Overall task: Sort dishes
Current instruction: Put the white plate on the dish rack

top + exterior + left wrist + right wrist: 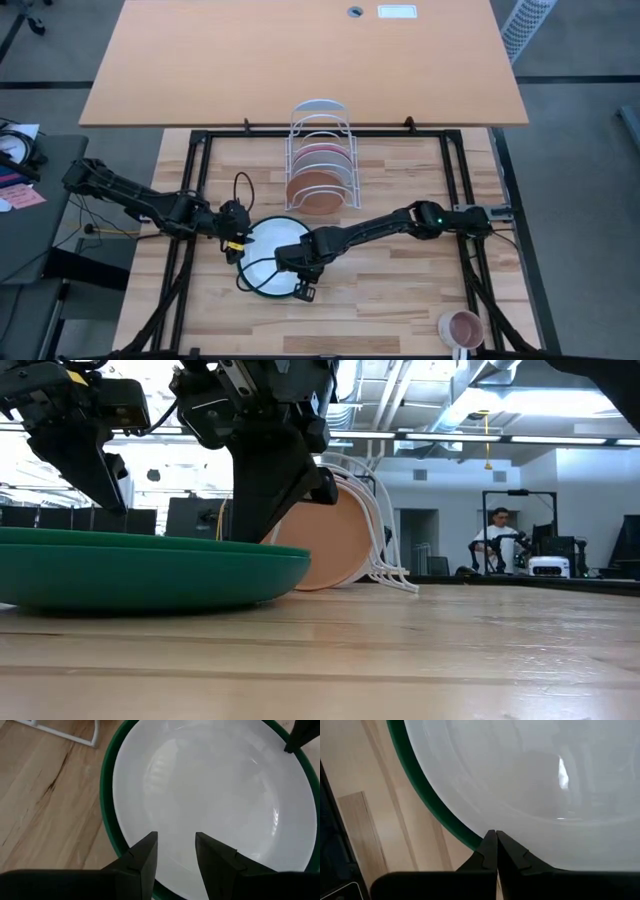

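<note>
The dark green plate (150,570) fills the lower left of the low view, lying flat on the wooden tabletop (420,650). In the high view the white plate (268,250) rests inside it, left of centre in the frame's lower half. The left gripper (236,240) hovers at the plates' left edge, its fingers (145,857) parted above the white plate, gripping nothing. The right gripper (300,272) sits at the plates' lower right edge, fingers (487,852) pressed shut at the rim. Above them, mid-frame, the white wire rack (320,150) holds the terracotta plate (318,190) with the pink plate (322,155) behind it. A pink mug (462,328) stands at lower right.
</note>
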Controlling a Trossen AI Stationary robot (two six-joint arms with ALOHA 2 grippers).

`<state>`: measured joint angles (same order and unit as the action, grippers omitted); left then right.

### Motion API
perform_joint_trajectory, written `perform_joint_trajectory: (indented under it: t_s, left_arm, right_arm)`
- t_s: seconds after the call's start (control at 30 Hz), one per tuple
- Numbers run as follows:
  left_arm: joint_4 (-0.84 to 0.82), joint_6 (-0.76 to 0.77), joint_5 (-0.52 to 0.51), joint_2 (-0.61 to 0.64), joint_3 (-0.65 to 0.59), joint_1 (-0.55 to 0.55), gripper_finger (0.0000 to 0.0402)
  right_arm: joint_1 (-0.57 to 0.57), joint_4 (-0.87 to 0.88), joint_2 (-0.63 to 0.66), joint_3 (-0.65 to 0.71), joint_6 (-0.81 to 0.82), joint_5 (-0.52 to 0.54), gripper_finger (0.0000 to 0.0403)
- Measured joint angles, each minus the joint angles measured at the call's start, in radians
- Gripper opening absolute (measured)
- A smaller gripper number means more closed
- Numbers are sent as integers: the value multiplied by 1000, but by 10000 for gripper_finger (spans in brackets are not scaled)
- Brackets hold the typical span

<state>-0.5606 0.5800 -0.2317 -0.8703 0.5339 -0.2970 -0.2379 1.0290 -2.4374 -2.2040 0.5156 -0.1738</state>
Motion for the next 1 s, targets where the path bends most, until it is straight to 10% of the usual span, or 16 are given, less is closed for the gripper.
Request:
perform_joint_trajectory:
  t_s: [1.0]
  left_arm:
    - [12, -7, -3, 0, 0, 0, 127]
  right_arm:
    - [0, 27, -5, 5, 26, -4, 4]
